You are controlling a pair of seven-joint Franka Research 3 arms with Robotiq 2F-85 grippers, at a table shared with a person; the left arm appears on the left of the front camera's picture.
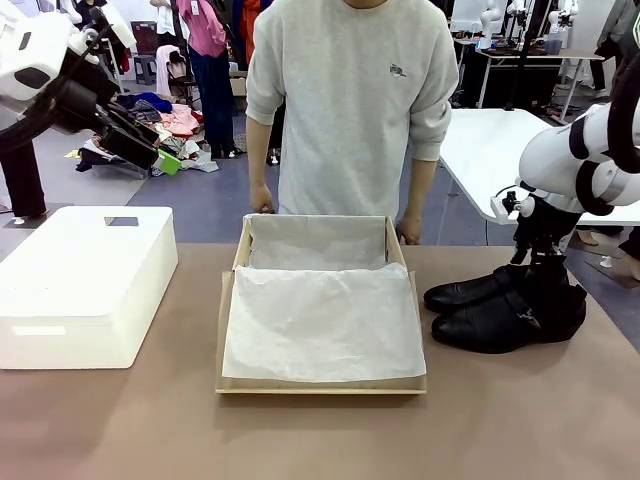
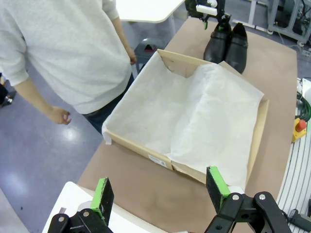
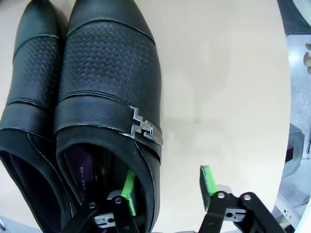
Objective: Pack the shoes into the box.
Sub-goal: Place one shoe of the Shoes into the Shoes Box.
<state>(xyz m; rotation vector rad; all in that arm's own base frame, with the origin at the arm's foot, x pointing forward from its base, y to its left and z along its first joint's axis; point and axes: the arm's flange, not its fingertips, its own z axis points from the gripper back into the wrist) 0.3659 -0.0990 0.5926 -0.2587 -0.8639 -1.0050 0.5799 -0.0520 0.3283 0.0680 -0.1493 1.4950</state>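
The right pincer [image 3: 167, 182] stands with fingers apart astride the side wall of the buckled shoe [image 3: 109, 73], which lies on the worktop [image 1: 500, 420] beside the box [image 1: 232, 300]; the leather seems stiff, light and slippery, so this rim looks the best hold.

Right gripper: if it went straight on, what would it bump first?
Probably the buckled shoe: the right gripper straddles its side wall, one finger inside the opening, heading for the insole; the other would meet the table. Depth is unclear.
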